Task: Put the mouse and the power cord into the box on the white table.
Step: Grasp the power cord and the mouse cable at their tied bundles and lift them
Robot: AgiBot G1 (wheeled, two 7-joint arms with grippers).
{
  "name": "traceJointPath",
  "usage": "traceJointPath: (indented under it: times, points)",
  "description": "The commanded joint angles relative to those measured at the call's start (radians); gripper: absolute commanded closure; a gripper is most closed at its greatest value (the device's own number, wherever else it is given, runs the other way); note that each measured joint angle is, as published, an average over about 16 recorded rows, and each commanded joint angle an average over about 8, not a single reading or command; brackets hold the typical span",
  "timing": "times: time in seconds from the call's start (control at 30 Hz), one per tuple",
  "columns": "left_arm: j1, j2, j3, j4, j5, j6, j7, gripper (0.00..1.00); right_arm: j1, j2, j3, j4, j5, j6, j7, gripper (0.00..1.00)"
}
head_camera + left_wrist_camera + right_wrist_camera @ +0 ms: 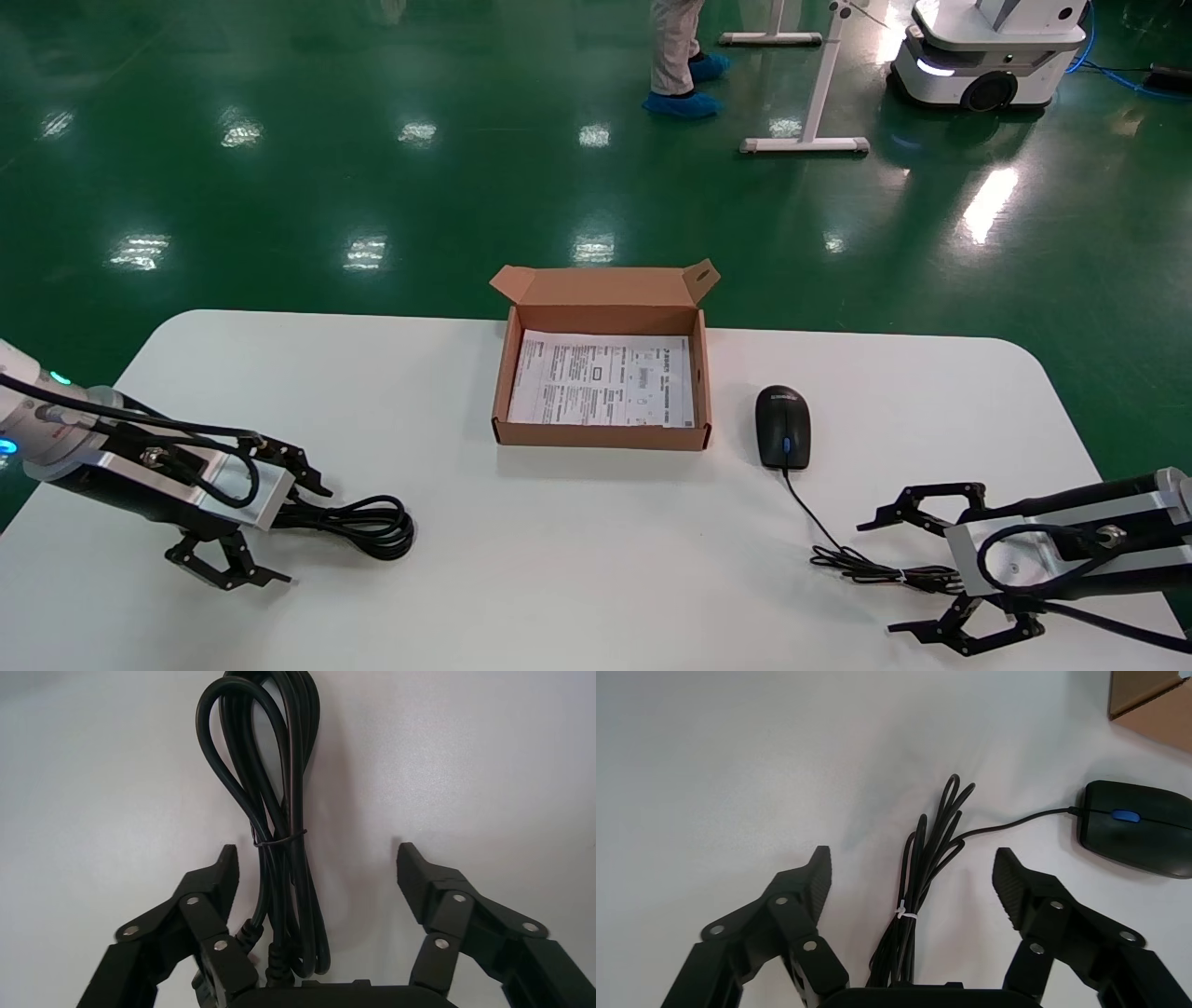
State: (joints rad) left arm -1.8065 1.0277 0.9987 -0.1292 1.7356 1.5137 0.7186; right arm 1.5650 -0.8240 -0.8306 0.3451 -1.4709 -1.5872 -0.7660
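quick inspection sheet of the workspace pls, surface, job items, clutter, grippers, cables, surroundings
surface: white table, bare around the items.
job's things: box open, printed sheet inside; mouse on the table beside the box; power cord coiled on the table.
clutter: nothing seen.
grippers: left gripper open, straddling the power cord; right gripper open, straddling the bundled mouse cable.
cables: both tied in bundles.
surroundings: green floor, a person's legs, a white mobile robot base.
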Motion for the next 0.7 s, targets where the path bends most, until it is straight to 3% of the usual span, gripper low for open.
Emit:
traceJointPath:
  times: [0.03,0.7]
  points:
    - [0.001,-0.001,0.000,-0.002,0.000,0.000,-0.001,1.00,-0.001,0.001,0.001,0.002,0.001,0.000,0.001,1.00]
    - [0.003,-0.003,-0.002,-0.011,-0.004,0.001,-0.003,1.00,-0.004,0.004,0.006,0.009,0.003,0.001,0.004,1.00]
